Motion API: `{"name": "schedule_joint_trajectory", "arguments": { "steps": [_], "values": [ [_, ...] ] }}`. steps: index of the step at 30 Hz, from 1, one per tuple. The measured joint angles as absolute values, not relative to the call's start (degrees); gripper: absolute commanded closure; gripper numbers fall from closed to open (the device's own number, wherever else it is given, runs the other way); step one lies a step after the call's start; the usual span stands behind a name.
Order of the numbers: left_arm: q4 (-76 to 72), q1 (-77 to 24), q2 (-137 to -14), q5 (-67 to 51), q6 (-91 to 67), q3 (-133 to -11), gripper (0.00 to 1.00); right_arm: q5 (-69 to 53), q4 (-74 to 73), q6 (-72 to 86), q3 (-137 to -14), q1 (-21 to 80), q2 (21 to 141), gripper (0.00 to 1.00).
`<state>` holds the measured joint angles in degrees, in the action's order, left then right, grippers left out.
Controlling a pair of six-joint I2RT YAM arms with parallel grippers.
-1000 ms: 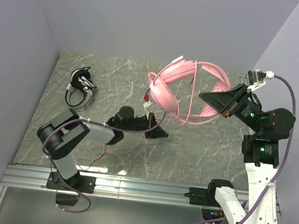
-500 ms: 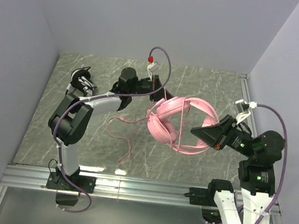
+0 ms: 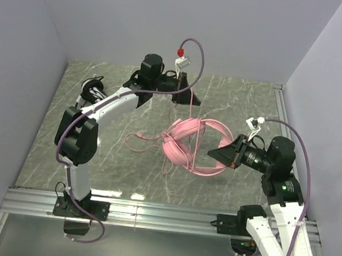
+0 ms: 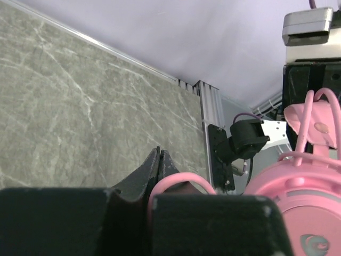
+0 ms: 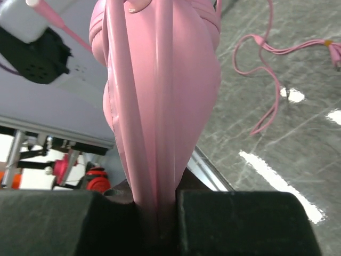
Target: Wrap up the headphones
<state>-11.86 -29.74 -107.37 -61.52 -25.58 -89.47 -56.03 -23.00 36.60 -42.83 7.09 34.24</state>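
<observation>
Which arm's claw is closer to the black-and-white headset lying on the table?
Left. The left gripper hangs right of the black-and-white headset, pinching the pink cable; the right gripper is farther right, holding the pink headset.

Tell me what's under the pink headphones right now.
Under the pink headphones: marble table, with loose pink cable lying off to their left. The right gripper grips their band. The patch straight beneath the earcups is covered, so I cannot tell whether they touch down.

The headset (image 3: pixel 184 148) hangs over the middle of the table (image 3: pixel 247 106), my right gripper (image 3: pixel 214 154) at its right, my left gripper (image 3: pixel 187 96) behind it (toward the back wall (image 3: pixel 170 23)). Its cable (image 3: pixel 142 138) trails on the table to its left; the second headset (image 3: pixel 93 94) lies farther left.
</observation>
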Motion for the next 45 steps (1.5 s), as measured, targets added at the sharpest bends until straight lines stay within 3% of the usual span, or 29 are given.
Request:
{"name": "schedule_joint_trajectory", "arguments": {
  "steps": [8, 19, 29, 36, 45],
  "values": [
    [2.2, -29.0, -107.1, -60.2, -18.6, -94.3, 0.99, -39.2, -23.1, 33.0, -42.9, 19.6, 41.1, 1.00],
    [18.4, -29.2, -99.4, -48.1, -8.5, -94.1, 0.99, -21.3, -21.5, 33.0, -44.3, 29.2, 49.7, 1.00],
    [33.5, -34.6, -94.5, -32.2, 2.6, -98.7, 0.98, -15.0, -24.6, 31.0, -46.8, 34.8, 55.9, 1.00],
    [35.8, -35.4, -94.5, -27.9, 5.6, -99.3, 0.97, -16.2, -27.0, 29.9, -47.7, 36.4, 54.1, 1.00],
    [43.5, -35.6, -96.3, -21.5, 6.9, -104.5, 0.97, -8.6, -30.0, 28.7, -49.8, 38.9, 56.4, 1.00]
  ]
}}
